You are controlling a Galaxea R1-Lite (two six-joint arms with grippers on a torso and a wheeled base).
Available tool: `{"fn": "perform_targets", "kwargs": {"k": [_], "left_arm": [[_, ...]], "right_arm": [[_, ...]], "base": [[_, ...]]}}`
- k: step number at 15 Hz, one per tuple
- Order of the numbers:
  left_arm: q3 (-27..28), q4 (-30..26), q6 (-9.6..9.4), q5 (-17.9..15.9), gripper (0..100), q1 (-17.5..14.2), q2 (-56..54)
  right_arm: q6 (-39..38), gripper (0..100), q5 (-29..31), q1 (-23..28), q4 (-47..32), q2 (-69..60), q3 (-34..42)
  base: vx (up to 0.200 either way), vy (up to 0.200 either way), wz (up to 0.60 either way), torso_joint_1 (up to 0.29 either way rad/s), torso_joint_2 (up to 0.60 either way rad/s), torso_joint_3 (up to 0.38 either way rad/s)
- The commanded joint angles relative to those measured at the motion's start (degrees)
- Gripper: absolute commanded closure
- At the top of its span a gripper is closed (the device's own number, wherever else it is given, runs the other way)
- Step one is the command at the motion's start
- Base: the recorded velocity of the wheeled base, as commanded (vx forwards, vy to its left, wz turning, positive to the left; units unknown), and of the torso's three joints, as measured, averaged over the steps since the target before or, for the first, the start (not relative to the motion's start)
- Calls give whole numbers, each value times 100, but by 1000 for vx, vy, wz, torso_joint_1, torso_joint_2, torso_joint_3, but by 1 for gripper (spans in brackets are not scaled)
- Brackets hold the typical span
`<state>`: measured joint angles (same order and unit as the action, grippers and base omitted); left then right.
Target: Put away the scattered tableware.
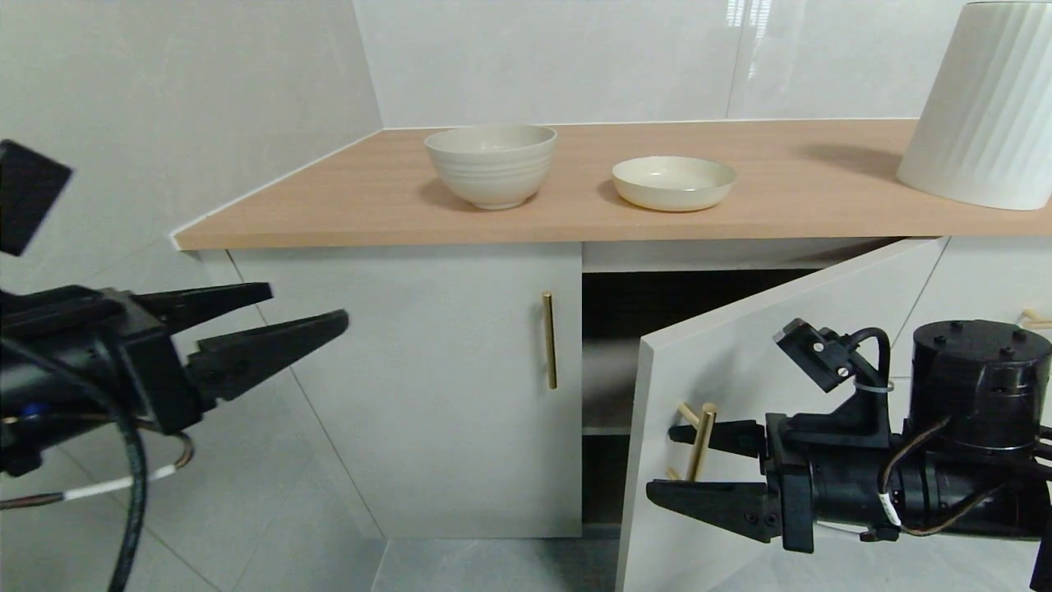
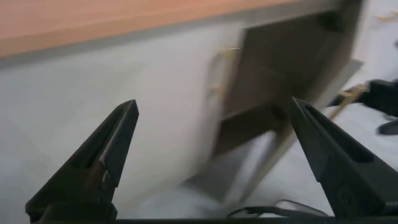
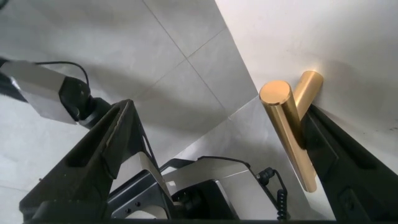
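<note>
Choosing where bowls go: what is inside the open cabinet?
In the cabinet, a pale shelf with dark space above and below. The open door covers the right part, so anything there is hidden.

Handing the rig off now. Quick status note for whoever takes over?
Left gripper: open, empty, in the air near the shut left door.
Right gripper: open, the gold handle of the right door between its fingers, against one of them.
Things: bowl and shallow dish sit apart on the counter.
Done: right door stands partly open.
Left: let go of the handle, move bowl and dish into the cabinet, probably shut the door.
</note>
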<state>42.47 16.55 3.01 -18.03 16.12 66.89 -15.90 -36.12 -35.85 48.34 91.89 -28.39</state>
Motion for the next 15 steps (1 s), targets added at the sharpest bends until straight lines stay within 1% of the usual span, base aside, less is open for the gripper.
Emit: {"fn": "perform_targets", "kwargs": {"k": [1, 2, 3, 4, 5, 6, 7, 8, 9, 10, 11, 12, 14, 15], "left_arm": [[130, 577, 86, 10, 0, 630, 1327], [121, 762, 112, 10, 0, 788, 1538], [112, 823, 112, 1, 0, 876, 1669], [112, 832, 121, -25, 100, 981, 1749], [121, 885, 174, -43, 100, 1104, 1854], [121, 1025, 323, -43, 100, 1210, 1933], [86, 1447, 657, -43, 100, 1324, 2047], [-2, 1746, 806, -52, 100, 1421, 2153], [-143, 2273, 938, -52, 100, 1535, 2311], [-371, 2915, 947, -95, 100, 1755, 2566], [-547, 3433, 938, -131, 100, 1878, 2786], [-573, 3662, 912, -148, 100, 1904, 2953], [-318, 3627, 921, -157, 100, 1913, 3251], [-239, 3556, 921, -157, 100, 1983, 3366]], "right_arm": [[-10, 0, 17, -1, -52, -5, 0], [-10, 0, 17, -1, -52, -49, 9], [-1, 0, 17, -1, -52, -57, 18], [-1, 0, 17, -1, -52, -66, 18], [-1, 0, 17, -1, -35, -101, 27], [-1, 0, 17, -1, -35, -119, 27], [-1, 0, 26, -1, -35, -110, 27], [-1, 0, 26, -1, -35, -110, 27], [-1, 0, 61, 8, -35, -110, 27], [-1, 0, 123, -1, -35, -110, 27], [-1, 0, 132, 8, -35, -110, 27], [-1, 0, 132, -1, -35, -101, 27], [-1, 0, 132, 8, -35, -75, 27], [-1, 0, 132, 8, -35, -66, 27]], "base": [[0, 0, 0, 0, 0, 0], [0, 0, 0, 0, 0, 0], [0, 0, 0, 0, 0, 0], [0, 0, 0, 0, 0, 0], [0, 0, 0, 0, 0, 0], [0, 0, 0, 0, 0, 0], [0, 0, 0, 0, 0, 0], [0, 0, 0, 0, 0, 0], [0, 0, 0, 0, 0, 0], [0, 0, 0, 0, 0, 0], [0, 0, 0, 0, 0, 0], [0, 0, 0, 0, 0, 0], [0, 0, 0, 0, 0, 0], [0, 0, 0, 0, 0, 0]]}}
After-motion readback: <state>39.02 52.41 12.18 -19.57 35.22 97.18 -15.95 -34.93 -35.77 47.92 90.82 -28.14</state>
